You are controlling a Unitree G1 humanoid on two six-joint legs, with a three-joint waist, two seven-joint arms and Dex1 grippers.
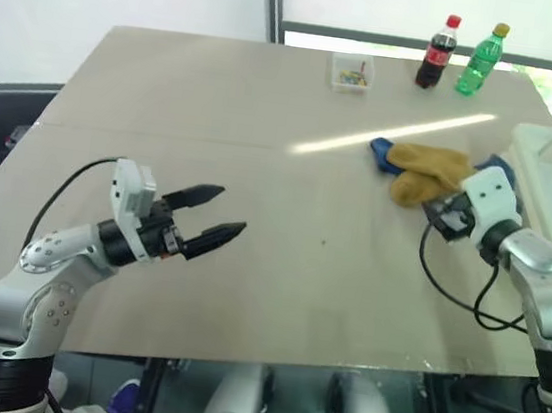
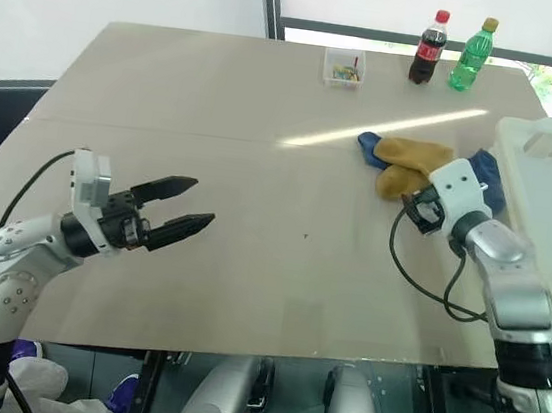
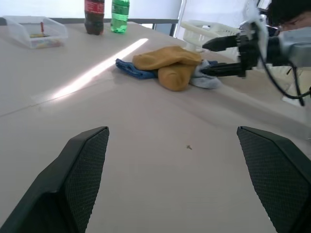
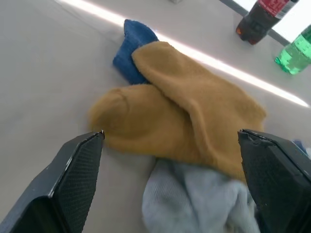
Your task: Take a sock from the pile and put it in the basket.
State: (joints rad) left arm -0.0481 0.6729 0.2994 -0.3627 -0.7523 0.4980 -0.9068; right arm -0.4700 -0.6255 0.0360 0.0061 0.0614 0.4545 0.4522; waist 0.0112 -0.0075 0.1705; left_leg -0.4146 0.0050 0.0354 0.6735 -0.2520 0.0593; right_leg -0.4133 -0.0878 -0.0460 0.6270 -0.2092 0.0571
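The pile point(image 1: 431, 173) lies at the table's right side. A mustard-yellow sock point(image 4: 194, 97) lies on top, overlapping another mustard one, with a blue sock point(image 4: 131, 48) behind and a pale grey sock point(image 4: 194, 199) nearest the fingers. My right gripper point(image 4: 170, 133) is open, low over the table, just short of the pile and touching nothing; the left wrist view shows its jaws apart beside the socks point(image 3: 203, 59). The white basket point(image 2: 550, 190) stands at the right edge, next to the pile. Over the table's left front my left gripper point(image 1: 233, 210) hangs open and empty.
At the far edge of the table point(image 1: 217, 109) stand a small clear box point(image 1: 352, 73), a cola bottle point(image 1: 437, 53) and a green bottle point(image 1: 481, 60). A black cable loops from my right wrist over the table's front right.
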